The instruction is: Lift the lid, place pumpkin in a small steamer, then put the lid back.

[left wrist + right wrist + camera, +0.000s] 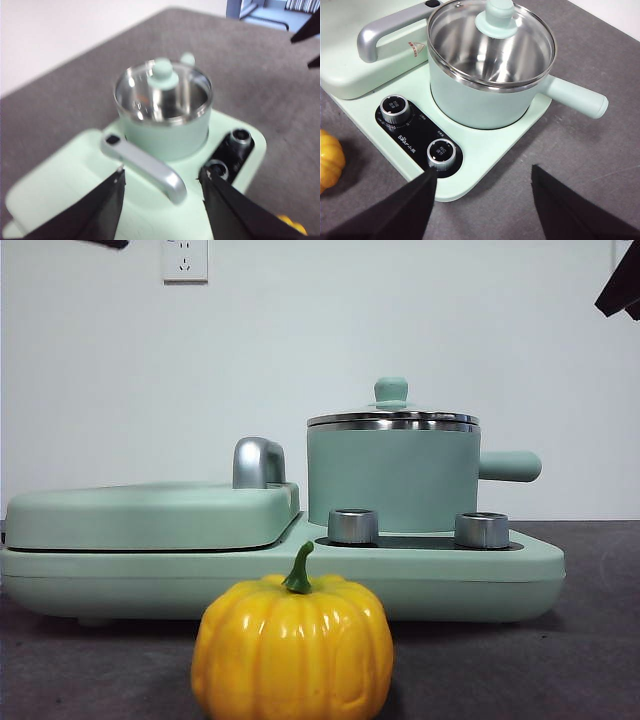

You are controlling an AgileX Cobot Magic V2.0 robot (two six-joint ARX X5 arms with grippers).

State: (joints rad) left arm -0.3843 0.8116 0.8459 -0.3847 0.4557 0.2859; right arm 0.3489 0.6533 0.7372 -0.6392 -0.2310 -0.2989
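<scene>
The small steamer point(392, 478) stands on the right half of the mint-green appliance base, its side handle point(508, 466) pointing right. The glass lid point(391, 416) with its mint-green knob point(390, 391) sits on it. The pot and lid also show in the right wrist view point(485, 102) and the left wrist view point(165, 130). The pumpkin point(292, 648) rests on the table in front of the base; an edge shows in the right wrist view point(330, 160). My left gripper point(161, 197) is open above the griddle side. My right gripper point(482, 200) is open above the table near the knobs. Both are empty.
The appliance base point(440, 565) has two silver knobs point(352, 525) in front of the pot. A flat mint-green griddle cover point(150, 513) with a silver handle point(258, 462) fills its left half. The table is dark grey point(590, 640). A wall socket point(185, 260) is behind.
</scene>
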